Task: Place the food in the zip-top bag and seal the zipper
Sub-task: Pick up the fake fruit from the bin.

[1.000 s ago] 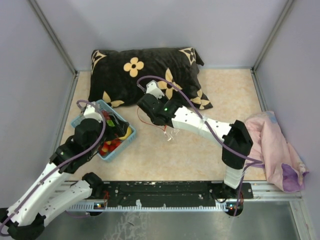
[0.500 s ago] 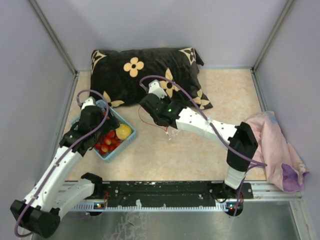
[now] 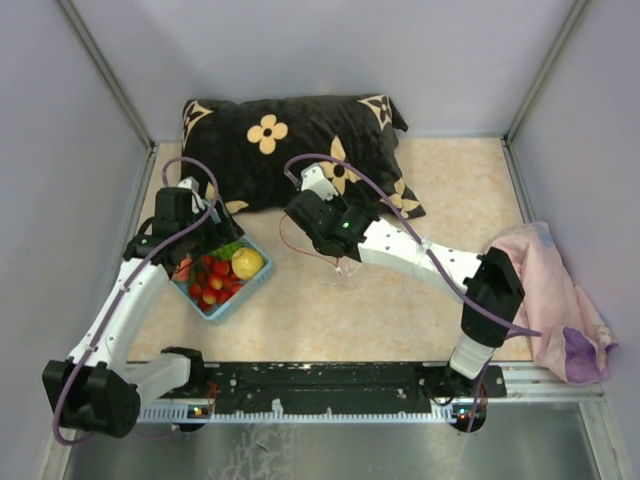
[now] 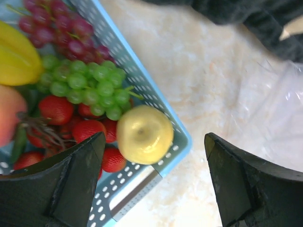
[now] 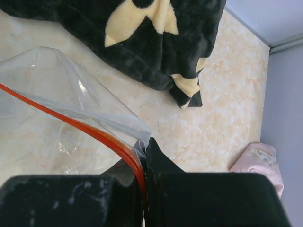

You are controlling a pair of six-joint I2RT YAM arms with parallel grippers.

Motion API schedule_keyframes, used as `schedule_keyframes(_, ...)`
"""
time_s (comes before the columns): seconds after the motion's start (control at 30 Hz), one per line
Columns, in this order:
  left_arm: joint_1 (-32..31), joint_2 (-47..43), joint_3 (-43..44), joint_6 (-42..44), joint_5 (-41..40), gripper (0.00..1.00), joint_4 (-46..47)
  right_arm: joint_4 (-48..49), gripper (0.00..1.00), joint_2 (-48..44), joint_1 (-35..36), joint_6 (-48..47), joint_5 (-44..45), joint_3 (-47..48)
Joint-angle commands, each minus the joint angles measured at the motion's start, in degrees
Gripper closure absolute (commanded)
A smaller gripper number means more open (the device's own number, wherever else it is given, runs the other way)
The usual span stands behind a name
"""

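Note:
The food lies in a light blue basket (image 3: pixel 222 305): a yellow fruit (image 4: pixel 144 134), green grapes (image 4: pixel 87 87), red strawberries (image 4: pixel 56 109), an orange peach (image 4: pixel 8 113). My left gripper (image 4: pixel 154 142) hangs open above the basket's right corner, the yellow fruit (image 3: pixel 247 263) showing between its fingers (image 4: pixel 71 184) from above. The clear zip-top bag (image 5: pixel 57 109) hangs from my right gripper to the right of the basket. My right gripper (image 5: pixel 144 161) is shut on the end of its red-orange zipper (image 5: pixel 85 125). From above, that arm hides most of the bag (image 3: pixel 345 268).
A black pillow with cream flowers (image 3: pixel 290 150) lies at the back, its edge close to the basket and the bag. Dark red grapes (image 4: pixel 57 28) and a yellow ribbed fruit (image 4: pixel 16 59) are also in the basket. A pink cloth (image 3: pixel 560 300) is heaped at the right wall.
My left arm has swung back and outward, its gripper now over the basket's far side, uncovering the fruit. The right arm with the bag has shifted slightly right.

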Motion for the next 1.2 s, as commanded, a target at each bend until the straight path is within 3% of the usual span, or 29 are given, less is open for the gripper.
schedule_keyframes(0.0,0.27,0.92,-2.81,0.55,11.27,0.09,1.78,3.0,1.0,-2.5,-0.28,-0.54,0.57,0.46)
schedule_keyframes(0.33,-0.08,6.13,-6.47,-0.06,15.48,0.1,4.74,4.23,1.0,-2.23,-0.26,-1.62,-0.18,0.39)
schedule_keyframes(0.63,-0.05,7.68,-5.96,3.56,7.39,0.1,0.04,2.41,1.0,-2.52,-0.27,0.66,-1.23,0.26)
schedule_keyframes(1.17,-0.17,14.78,-7.3,4.14,16.28,0.15,8.21,2.08,1.0,-3.97,-0.29,3.12,-2.51,-1.98)
